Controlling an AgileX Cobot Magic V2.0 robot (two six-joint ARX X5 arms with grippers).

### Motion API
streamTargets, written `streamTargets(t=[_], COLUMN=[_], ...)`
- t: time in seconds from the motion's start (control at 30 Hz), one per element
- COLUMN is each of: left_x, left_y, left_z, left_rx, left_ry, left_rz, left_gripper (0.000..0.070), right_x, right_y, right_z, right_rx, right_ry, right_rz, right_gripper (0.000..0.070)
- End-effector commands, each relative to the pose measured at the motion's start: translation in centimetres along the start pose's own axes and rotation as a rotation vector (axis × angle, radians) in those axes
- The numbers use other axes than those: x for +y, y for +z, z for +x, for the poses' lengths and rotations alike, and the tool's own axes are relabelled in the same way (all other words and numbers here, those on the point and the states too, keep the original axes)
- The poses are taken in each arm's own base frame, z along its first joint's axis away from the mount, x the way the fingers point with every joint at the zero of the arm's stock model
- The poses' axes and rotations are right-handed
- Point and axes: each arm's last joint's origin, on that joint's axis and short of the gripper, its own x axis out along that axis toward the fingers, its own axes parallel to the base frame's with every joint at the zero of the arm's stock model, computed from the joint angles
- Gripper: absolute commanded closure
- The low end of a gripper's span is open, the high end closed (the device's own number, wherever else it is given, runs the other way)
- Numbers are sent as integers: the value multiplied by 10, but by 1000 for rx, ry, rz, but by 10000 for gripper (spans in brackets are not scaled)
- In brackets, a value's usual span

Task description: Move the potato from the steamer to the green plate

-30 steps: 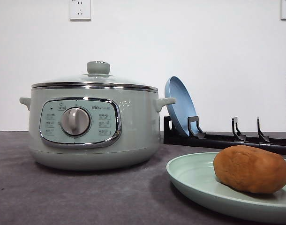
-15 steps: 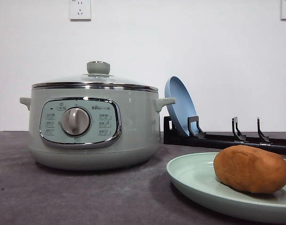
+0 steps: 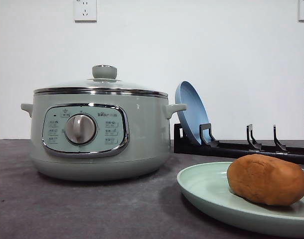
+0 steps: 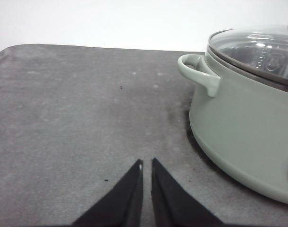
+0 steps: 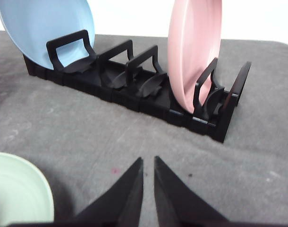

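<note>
The orange-brown potato (image 3: 267, 179) lies on the pale green plate (image 3: 207, 191) at the front right of the table. The sage-green steamer (image 3: 99, 134) stands to the left with its glass lid on. In the left wrist view the steamer (image 4: 248, 118) is beside my left gripper (image 4: 147, 164), whose black fingers are shut with nothing between them above the grey mat. My right gripper (image 5: 148, 161) is also shut and empty, over the mat in front of the dish rack, with the green plate's rim (image 5: 21, 189) off to one side.
A black dish rack (image 3: 241, 147) stands behind the plate, holding a blue plate (image 3: 191, 112) and a pink plate (image 5: 193, 52) upright. A grey mat (image 3: 92, 209) covers the table. White wall with sockets behind.
</note>
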Motion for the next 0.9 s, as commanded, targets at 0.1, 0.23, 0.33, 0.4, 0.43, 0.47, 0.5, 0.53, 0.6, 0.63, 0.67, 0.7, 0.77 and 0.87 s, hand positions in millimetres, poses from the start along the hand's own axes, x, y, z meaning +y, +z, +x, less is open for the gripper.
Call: streamTargets(t=[0.1,0.23,0.33,0.4,0.43,0.47,0.5,0.53,0.6,0.63,0.67,0.7,0.77,0.87], left_x=[0,0,0,0,0,0,0,0,0,0,0,0,0,0], left_y=[-7,-7,-7,-7,-7,-7,-7,-7,-7,-7,-7,-7,-7,-7], left_z=[2,2,2,2,2,2,2,2,2,2,2,2,2,2], left_rx=[25,25,25,25,25,25,25,25,25,25,25,25,25,25], left_ry=[1,1,1,1,1,1,1,0,0,1,1,1,1,1], left_rz=[0,0,0,0,0,0,0,0,0,0,0,0,0,0], left_gripper=[675,675,675,675,675,675,675,675,675,675,675,675,675,675], right_x=[0,0,0,0,0,0,0,0,0,0,0,0,0,0], right_y=[-2,-1,-1,-1,-1,-1,-1,-1,-1,-1,-1,-1,-1,-1], right_z=[2,2,2,2,2,2,2,2,2,2,2,2,2,2], right_rx=[-17,-40,-44,-44,-44,-45,-45,-45,-45,-45,-45,-45,-45,-45], right_ry=[-2,-2,-2,-2,-2,-2,-2,-2,-2,-2,-2,-2,-2,-2], right_rz=[-9,-11,-11,-11,-11,-11,-11,-11,-11,-11,-11,-11,-11,-11], right_gripper=[668,668,668,668,668,668,668,668,668,668,668,668,668,668])
